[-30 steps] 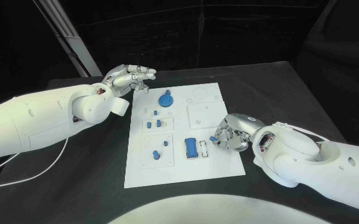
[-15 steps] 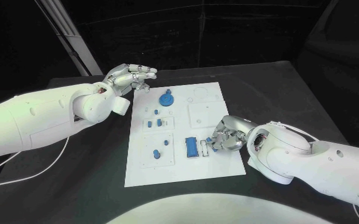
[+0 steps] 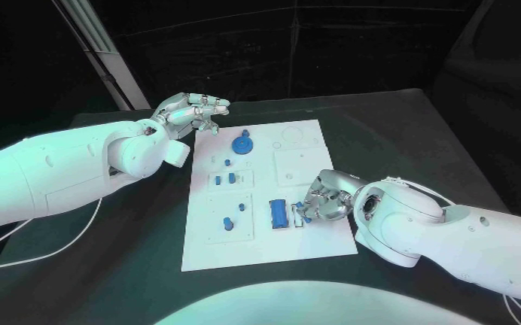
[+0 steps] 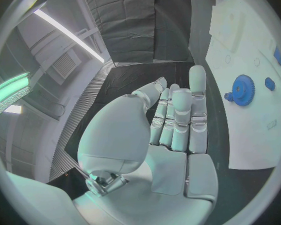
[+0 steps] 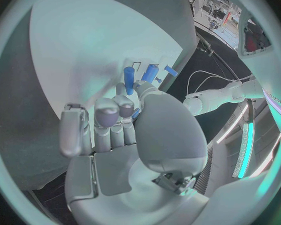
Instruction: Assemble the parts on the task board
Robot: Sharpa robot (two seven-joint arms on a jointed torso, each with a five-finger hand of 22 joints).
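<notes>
**Right hand on a blue peg at the board's near-right**

Here, task board (image 3: 307, 189) lies mid-worktop (image 3: 423, 137), w/ blue parts on it: gear (image 3: 241, 144) at far end, small pcs (image 3: 223, 180) in middle, rectangular block (image 3: 278, 213) near front. Right hand (image 3: 326, 198) sits over board's right edge, just beside the block, pinching a small blue peg (image 5: 128, 79) btwn thumb & finger. Left hand (image 3: 191, 113) hovers off board's far-left corner, fingers loosely extended, holding nothing.

Matt white task board (image 3: 309, 235) on a dull black table (image 3: 423, 129); glossy silvery (metal-looking) right hand (image 3: 324, 198).
</notes>
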